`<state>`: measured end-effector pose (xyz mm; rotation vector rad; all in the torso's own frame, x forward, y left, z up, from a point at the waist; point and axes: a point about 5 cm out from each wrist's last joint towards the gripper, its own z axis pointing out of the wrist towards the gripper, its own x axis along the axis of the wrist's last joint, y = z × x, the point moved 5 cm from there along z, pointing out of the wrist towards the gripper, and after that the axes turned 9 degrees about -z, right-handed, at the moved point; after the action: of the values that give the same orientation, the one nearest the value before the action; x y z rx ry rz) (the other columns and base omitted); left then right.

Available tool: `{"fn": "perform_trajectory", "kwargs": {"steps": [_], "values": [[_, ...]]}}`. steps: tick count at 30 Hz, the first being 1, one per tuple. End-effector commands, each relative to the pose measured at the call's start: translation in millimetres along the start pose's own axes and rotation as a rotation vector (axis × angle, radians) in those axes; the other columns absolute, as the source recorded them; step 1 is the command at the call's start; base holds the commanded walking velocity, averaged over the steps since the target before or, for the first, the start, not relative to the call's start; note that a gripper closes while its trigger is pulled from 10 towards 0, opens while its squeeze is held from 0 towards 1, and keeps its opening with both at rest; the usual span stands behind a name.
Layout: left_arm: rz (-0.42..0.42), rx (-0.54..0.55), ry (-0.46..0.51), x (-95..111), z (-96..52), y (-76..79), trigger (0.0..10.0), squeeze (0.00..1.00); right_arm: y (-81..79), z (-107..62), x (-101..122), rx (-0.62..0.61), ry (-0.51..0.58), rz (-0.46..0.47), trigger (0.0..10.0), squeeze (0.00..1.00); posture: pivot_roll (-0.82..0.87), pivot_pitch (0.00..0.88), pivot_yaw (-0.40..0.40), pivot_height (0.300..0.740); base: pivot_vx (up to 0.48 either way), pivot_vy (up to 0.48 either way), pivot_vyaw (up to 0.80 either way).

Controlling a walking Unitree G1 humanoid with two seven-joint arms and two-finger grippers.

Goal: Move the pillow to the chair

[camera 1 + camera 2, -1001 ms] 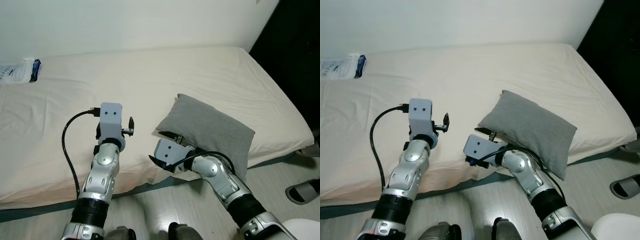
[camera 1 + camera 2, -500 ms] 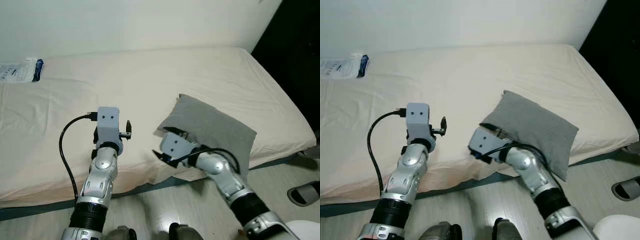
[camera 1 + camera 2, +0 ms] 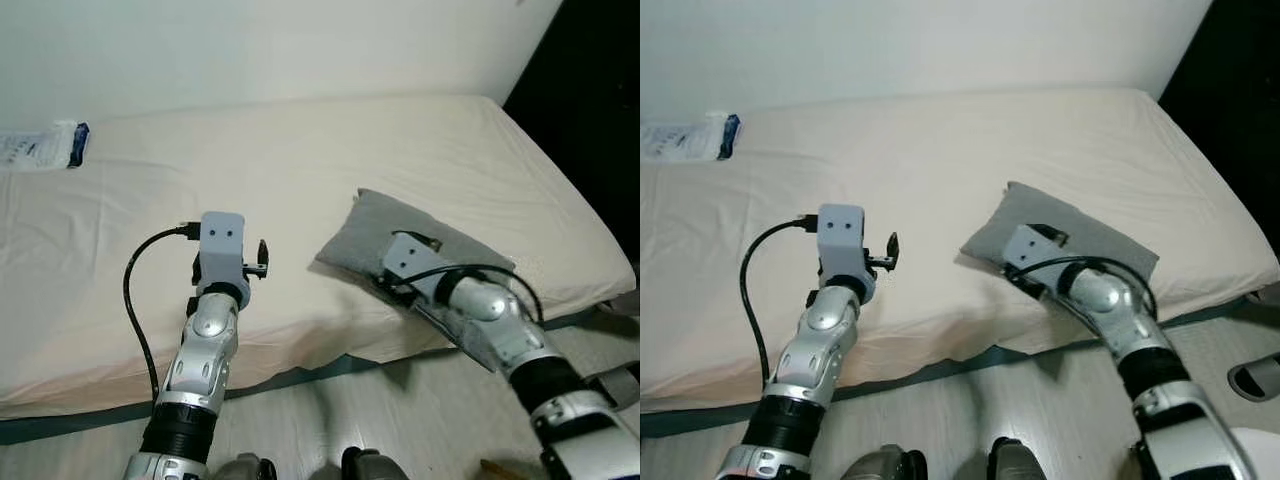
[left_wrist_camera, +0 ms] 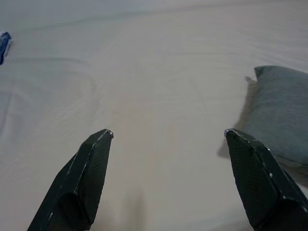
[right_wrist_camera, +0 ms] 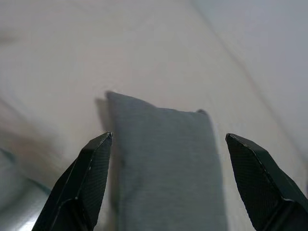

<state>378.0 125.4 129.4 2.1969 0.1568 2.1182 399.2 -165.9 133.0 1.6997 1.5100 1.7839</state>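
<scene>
Right arm covers pillow point(image 3: 372, 235) near edge.

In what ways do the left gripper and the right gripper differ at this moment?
The right gripper hangs over the grey pillow, lined up with it; the left gripper hangs over bare bed sheet, with the pillow off to one side. Both are open and hold nothing.

Right end effector point(image 3: 1032, 243) apparently over grey pillow point(image 3: 1102, 240) on bed point(image 3: 940, 170).
</scene>
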Motion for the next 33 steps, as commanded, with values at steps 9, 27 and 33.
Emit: {"fn": "perform_trajectory", "kwargs": {"steps": [9, 27, 33], "values": [[0.001, -0.008, -0.018, -3, 0.7, 1.3, 10.0, 0.0, 25.9, -4.2, -18, -0.045, -0.071, 0.0, 10.0, 0.0, -0.06, 0.155, 0.019, 0.74, 0.0, 0.0, 0.0], [0.013, -0.01, -0.021, -4, -0.6, -1.8, 10.0, 0.0, 52.9, 13.2, -9, -0.195, -0.12, 0.21, 10.0, 0.0, -0.04, 0.157, 0.011, 0.74, 0.0, 0.0, 0.0], [0.04, -0.003, -0.025, -3, -3.2, -11.5, 10.0, 0.0, 72.1, 19.2, 2, -0.475, -0.147, 0.594, 10.0, 0.0, -0.03, 0.159, 0.011, 0.74, 0.0, 0.0, 0.0]]}}
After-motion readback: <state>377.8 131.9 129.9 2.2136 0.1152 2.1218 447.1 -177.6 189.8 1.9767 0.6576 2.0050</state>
